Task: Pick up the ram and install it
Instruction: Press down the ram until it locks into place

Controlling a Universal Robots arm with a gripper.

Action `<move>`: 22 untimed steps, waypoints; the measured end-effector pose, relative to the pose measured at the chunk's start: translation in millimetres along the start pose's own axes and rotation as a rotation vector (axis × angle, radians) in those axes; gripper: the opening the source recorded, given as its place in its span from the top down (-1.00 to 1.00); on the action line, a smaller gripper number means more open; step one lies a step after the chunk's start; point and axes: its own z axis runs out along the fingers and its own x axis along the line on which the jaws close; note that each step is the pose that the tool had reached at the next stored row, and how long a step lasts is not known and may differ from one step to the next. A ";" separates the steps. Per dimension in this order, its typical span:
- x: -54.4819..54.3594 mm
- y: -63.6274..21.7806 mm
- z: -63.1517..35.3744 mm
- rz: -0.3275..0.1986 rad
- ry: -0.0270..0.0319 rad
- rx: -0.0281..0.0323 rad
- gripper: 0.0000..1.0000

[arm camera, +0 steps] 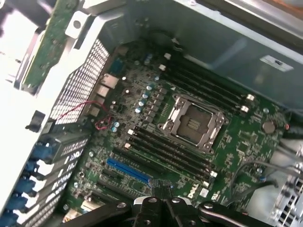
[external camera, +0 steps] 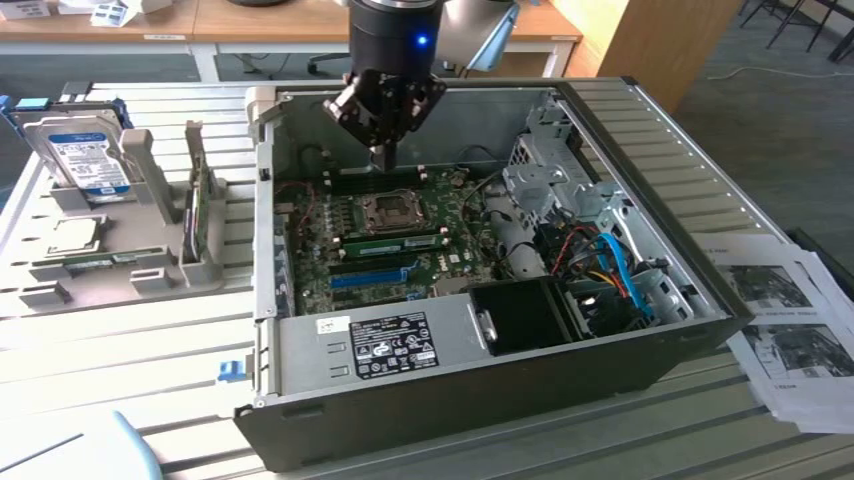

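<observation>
While its fingers are pressed together with nothing between them, the black two-fingered metal claw [external camera: 383, 162] hangs on the dark cylindrical arm inside the open grey steel computer case [external camera: 641, 170], near the case's far wall. In the wrist view the closed fingertips [arm camera: 161, 188] point down at the green motherboard [arm camera: 236, 142] and sit over the near end of the long bright-blue slot strip [arm camera: 128, 171]. Just past that strip run four black slot strips [arm camera: 170, 152], one holding another green ram stick, then the square silver processor socket [arm camera: 191, 124], then more black slots against the far wall.

The ram [external camera: 198, 215], a long, thin green circuit-board stick, is not in the claw or on the motherboard. It sits in the low slot at the front of a grey plastic holder [external camera: 160, 185] on the slatted table, outside the case. It is well apart from the claw, towards the exterior view's left, and the case's side wall stands between the two. In the wrist view a taller green card on the same holder appears beyond the perforated metal panel of the case.

The holder also carries a blue-labelled hard drive [external camera: 80, 155] standing upright and a square silver processor chip [external camera: 74, 235]. Printed paper sheets [external camera: 787, 320] lie on the table at the exterior view's right.
</observation>
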 end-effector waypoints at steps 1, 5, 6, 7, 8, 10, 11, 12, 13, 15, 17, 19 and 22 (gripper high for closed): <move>0.0 0.0 0.0 0.017 -0.0001 -0.0003 0.81; 0.0 0.0 0.1 0.089 -0.0010 -0.0013 0.81; 0.0 0.0 0.1 0.108 -0.0012 -0.0016 0.81; 0.0 0.0 0.1 0.126 -0.0014 -0.0019 0.81; 0.0 0.0 0.1 0.143 -0.0016 -0.0021 0.81; 0.0 0.0 0.1 0.181 -0.0020 -0.0027 0.81; 0.0 0.0 0.1 0.199 -0.0021 -0.0029 0.81; 0.0 0.0 0.1 0.217 -0.0023 -0.0031 0.81; 0.0 0.0 0.2 0.235 -0.0026 -0.0035 0.81; 0.0 0.0 0.2 0.271 -0.0030 -0.0040 0.81; 0.0 0.0 0.2 0.308 -0.0033 -0.0046 0.81; 0.0 0.0 0.2 0.344 -0.0037 -0.0051 0.81; 0.0 0.0 0.3 0.399 -0.0044 -0.0059 0.81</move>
